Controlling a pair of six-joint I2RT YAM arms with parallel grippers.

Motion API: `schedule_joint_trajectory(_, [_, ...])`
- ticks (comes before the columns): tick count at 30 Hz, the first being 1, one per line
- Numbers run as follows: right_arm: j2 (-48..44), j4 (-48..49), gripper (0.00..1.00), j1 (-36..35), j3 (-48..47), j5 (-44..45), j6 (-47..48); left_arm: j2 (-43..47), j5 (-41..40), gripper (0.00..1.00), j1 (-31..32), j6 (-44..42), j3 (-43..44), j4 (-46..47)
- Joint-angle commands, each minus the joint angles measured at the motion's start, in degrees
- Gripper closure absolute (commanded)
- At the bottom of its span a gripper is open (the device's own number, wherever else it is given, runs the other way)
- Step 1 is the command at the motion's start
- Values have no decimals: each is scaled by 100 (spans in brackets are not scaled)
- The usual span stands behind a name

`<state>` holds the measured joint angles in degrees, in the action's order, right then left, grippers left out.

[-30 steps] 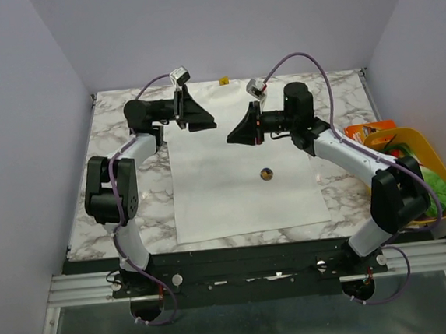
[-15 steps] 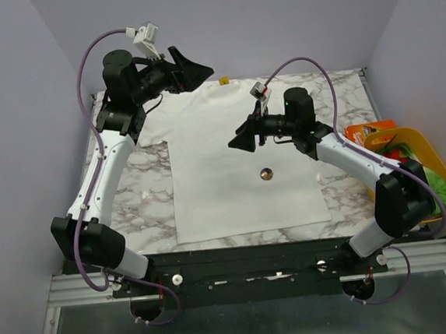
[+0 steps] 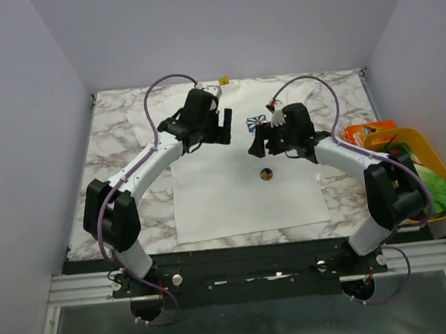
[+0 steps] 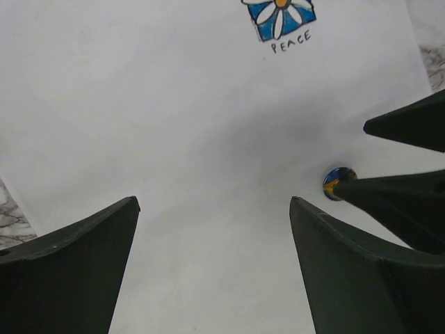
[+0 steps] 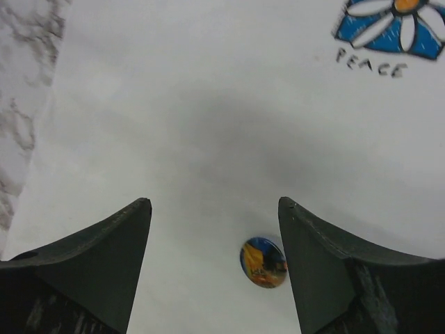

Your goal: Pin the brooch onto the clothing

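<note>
Near edge: the hem of the clothing (image 3: pixel 234 209) is lying flat on the marble table (image 3: pixel 151 195), just beyond the arm bases.

The brooch (image 3: pixel 266 173) is sitting loose and face up on the mid-front of the clothing, on the near side of the flower print (image 3: pixel 258 122). It is not pinned yet.

The right gripper (image 5: pixel 214 203) is hovering just beyond the brooch, jaws spread wide and holding nothing. In its wrist view the brooch is lying off-centre, nearer one finger. The left gripper (image 4: pixel 213 202) is hanging over the chest beside it, likewise wide open and empty.

Risks, as judged:
- The brooch is a thin disc on soft cloth, so closing fingers may be catching fabric with it.
- Because the brooch is off-centre, a finger may be nudging it sideways.
- Bunched fabric would be spoiling the pinning site.
- The two grippers are working close together and could be knocking each other.
- Whether the clasp is open: cannot tell.

Surroundings: a yellow basket (image 3: pixel 431 151) holding green and orange items is standing at the right table edge, off the clothing and near the right arm. The yellow neck label (image 3: pixel 223 80) is marking the far collar. No object is standing between the grippers and the brooch.
</note>
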<state>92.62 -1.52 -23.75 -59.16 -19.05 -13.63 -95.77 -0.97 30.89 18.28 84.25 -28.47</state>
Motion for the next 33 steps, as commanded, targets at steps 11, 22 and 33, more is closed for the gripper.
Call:
schedule_joint_trajectory(11, [537, -296, 40, 248, 800, 69, -114, -162, -527, 1, 532, -150, -717, 535])
schedule_joint_trajectory(22, [521, -279, 71, 248, 932, -152, -211, -82, -773, 1, 532, -325, -734, 421])
schedule_joint_trajectory(33, [-323, -445, 99, 248, 722, -529, -500, 462, -641, 1, 786, -510, -1094, 1017])
